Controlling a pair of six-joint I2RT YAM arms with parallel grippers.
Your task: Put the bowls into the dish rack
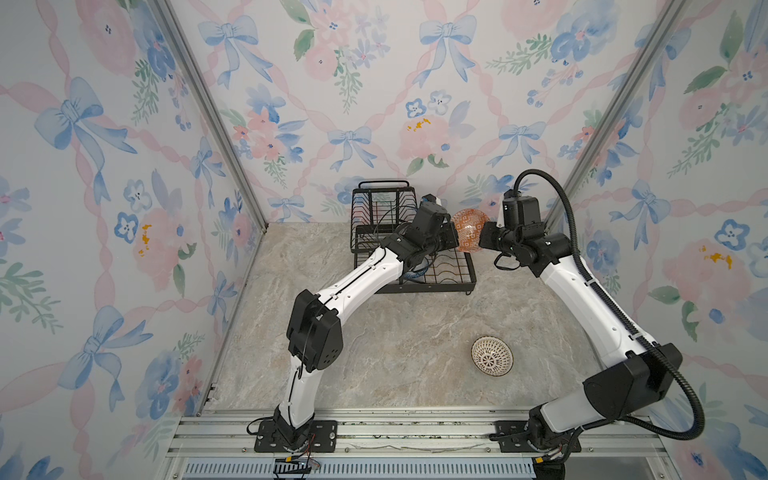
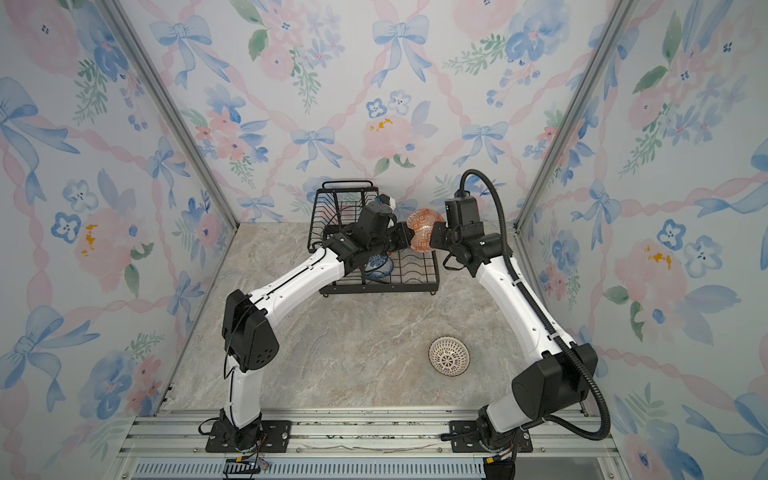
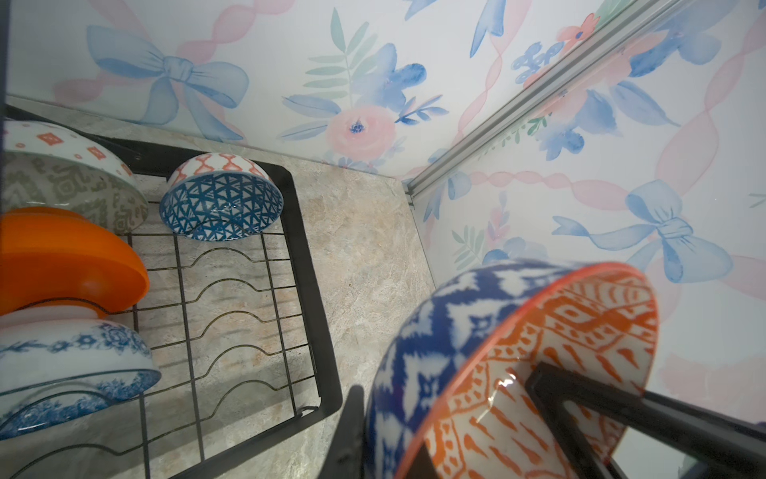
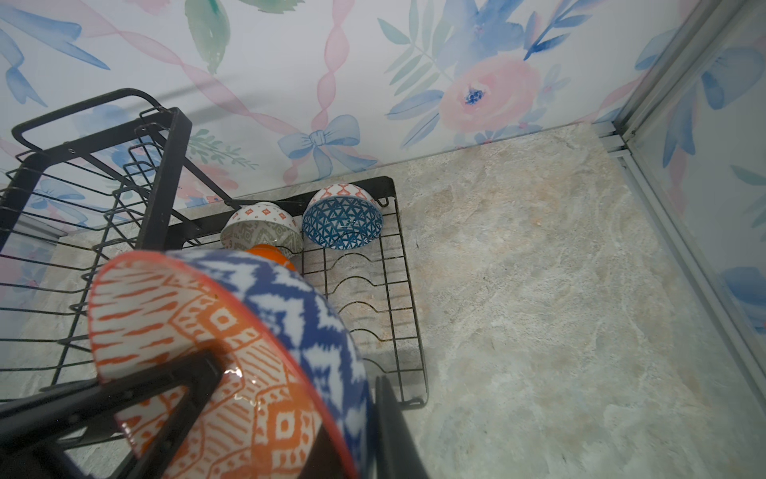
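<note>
The orange-red patterned bowl (image 1: 469, 230) (image 2: 424, 230) hangs in the air on edge, just right of the black dish rack (image 1: 432, 286) (image 2: 374, 289). My left gripper (image 1: 457, 237) (image 3: 385, 448) is shut on its rim from the left, one finger inside and one on the blue outside. My right gripper (image 1: 482, 239) (image 4: 364, 448) pinches the opposite rim of the same bowl (image 4: 232, 331). In the rack's lower tray (image 3: 306, 249) stand the blue triangle bowl (image 3: 221, 207), the pale green geometric bowl (image 3: 70, 182), the plain orange bowl (image 3: 70, 257) and the blue-floral bowl (image 3: 70, 365).
A white bowl with dark lattice (image 1: 492, 356) (image 2: 449, 356) sits upright on the marble table at the front right. The rack's raised upper basket (image 4: 83, 199) stands at the back against the wall. Wallpapered walls close in both sides and the back.
</note>
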